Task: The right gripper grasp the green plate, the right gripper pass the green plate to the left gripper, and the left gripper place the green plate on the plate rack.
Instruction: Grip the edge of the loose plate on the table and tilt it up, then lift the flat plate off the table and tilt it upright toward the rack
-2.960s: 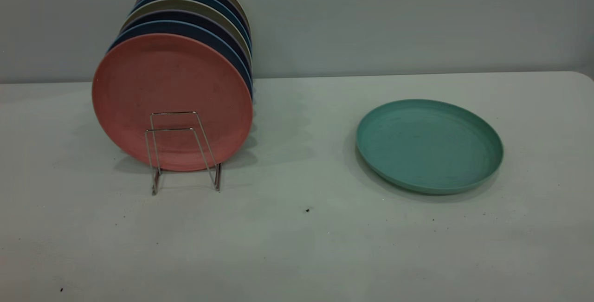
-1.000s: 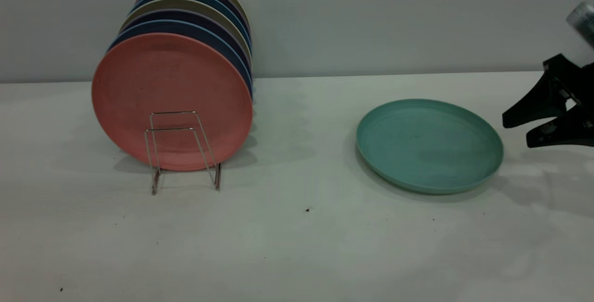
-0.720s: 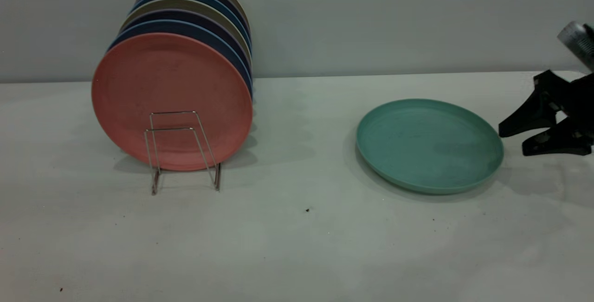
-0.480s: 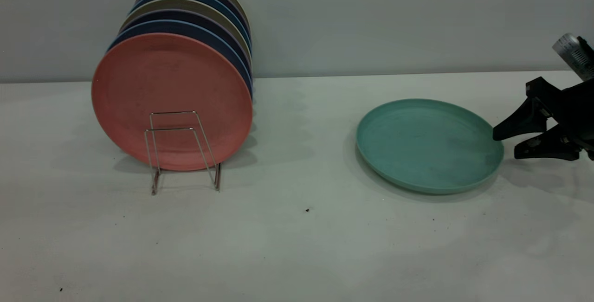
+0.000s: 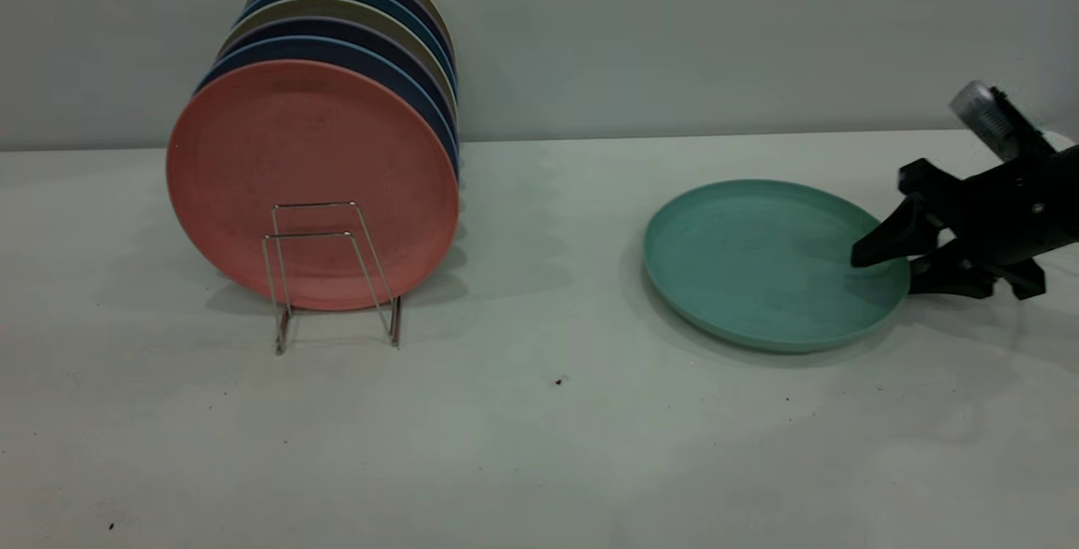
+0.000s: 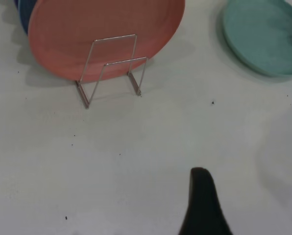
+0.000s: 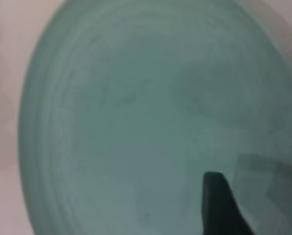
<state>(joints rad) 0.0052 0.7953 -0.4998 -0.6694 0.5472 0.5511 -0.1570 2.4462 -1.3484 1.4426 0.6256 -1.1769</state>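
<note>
The green plate (image 5: 759, 266) lies flat on the white table right of centre. It also shows in the left wrist view (image 6: 263, 36) and fills the right wrist view (image 7: 136, 112). My right gripper (image 5: 885, 273) is open at the plate's right rim, with the upper jaw over the plate's inside and the lower jaw outside the rim, low by the table. One of its fingers (image 7: 219, 205) shows above the plate's surface. The plate rack (image 5: 333, 275) stands at the left (image 6: 111, 68). My left gripper is out of the exterior view, and only one finger (image 6: 201, 200) shows, above bare table.
A salmon-pink plate (image 5: 303, 144) stands upright at the front of the rack, with several blue and olive plates (image 5: 354, 34) behind it. Two wire loops of the rack stand in front of the pink plate. A grey wall closes the back.
My right gripper has come in from the right, dropped lower and moved left until its open jaws straddle the green plate's right rim. The plate has shifted very slightly left.
</note>
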